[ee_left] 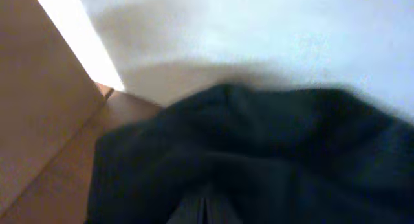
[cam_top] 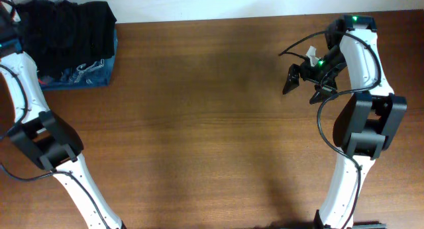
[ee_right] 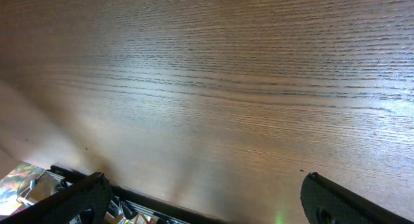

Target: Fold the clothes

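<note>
Right jaws spread wide, holding nothing, over bare table (ee_right: 226, 88) at upper right of the overhead view; probably parked there to keep the middle free for folding. Left jaws: closed on dark fabric, which fills that wrist view. Left arm (cam_top: 20, 70) reaches into the clothes pile (cam_top: 66, 30) at upper left, likely to lay down a garment.

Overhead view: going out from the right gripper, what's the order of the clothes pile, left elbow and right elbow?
From the right gripper:
1. Right elbow, close by, right side.
2. Clothes pile, back-left corner.
3. Left elbow, left edge.
</note>
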Robot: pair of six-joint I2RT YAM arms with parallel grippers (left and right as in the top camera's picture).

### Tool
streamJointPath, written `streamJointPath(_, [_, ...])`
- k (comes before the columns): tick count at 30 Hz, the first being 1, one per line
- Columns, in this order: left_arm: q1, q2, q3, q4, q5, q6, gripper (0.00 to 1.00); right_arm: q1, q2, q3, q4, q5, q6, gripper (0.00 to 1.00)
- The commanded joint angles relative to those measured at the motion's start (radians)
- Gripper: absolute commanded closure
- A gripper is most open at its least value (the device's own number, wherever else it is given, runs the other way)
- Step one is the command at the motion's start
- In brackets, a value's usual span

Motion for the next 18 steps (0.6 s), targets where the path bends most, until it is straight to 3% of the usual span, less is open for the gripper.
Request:
streamJointPath(1, [-0.032, 0.018, -0.003, 0.065, 0.015, 0.008, 0.99, 0.008, -0.007, -0.006, -0.004, -0.008, 0.001, 0.01])
streamJointPath(3, [-0.055, 0.049, -0.003, 0.121, 0.016, 0.005, 0.99, 0.008, -0.007, -0.006, -0.005, -0.008, 0.001, 0.01])
streamJointPath(9, [-0.103, 0.138, -0.003, 0.105, 0.015, -0.027, 0.99, 0.008, -0.007, -0.006, -0.011, -0.008, 0.0, 0.01])
streamJointPath(18, [-0.138, 0.077, 0.069, 0.184, 0.129, -0.064, 0.99, 0.008, -0.007, -0.006, -0.013, -0.005, 0.0, 0.01])
